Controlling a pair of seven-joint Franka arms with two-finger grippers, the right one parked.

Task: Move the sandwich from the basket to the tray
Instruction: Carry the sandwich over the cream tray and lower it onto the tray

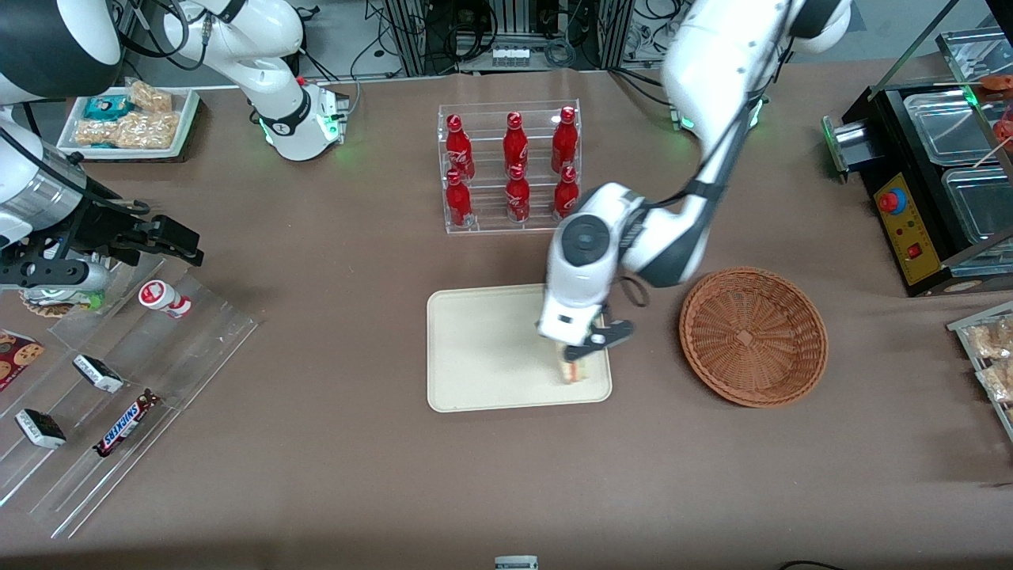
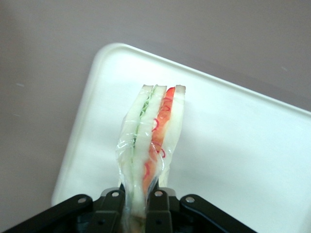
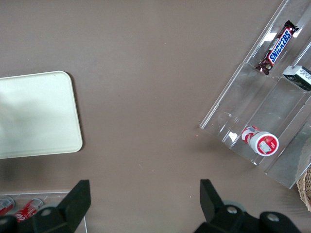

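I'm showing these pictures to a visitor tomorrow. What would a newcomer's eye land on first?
Probably the tool holding the wrapped sandwich over the cream tray, at the tray corner nearest the basket. Next, the empty wicker basket beside the tray, toward the working arm's end of the table. Then the bright red bottles in their clear rack, farther from the front camera than the tray.
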